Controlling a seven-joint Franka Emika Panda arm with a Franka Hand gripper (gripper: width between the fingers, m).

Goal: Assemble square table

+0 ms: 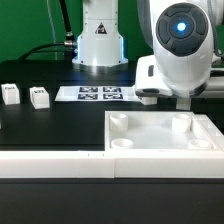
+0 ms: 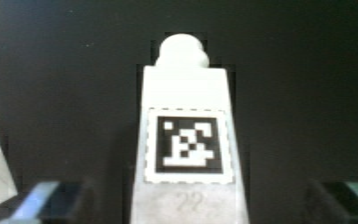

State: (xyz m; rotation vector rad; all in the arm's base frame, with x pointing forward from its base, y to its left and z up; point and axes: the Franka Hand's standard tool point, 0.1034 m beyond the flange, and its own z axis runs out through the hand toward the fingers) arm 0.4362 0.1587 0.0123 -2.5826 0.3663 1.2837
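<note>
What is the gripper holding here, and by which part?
Nothing is held. The fingers are open, apart from either side of the leg that lies between them.

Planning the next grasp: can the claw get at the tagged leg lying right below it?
Probably yes. In the wrist view the leg lies centred under the open claw, with bare black table on both sides. Nothing rests on it or blocks the way down.
</note>
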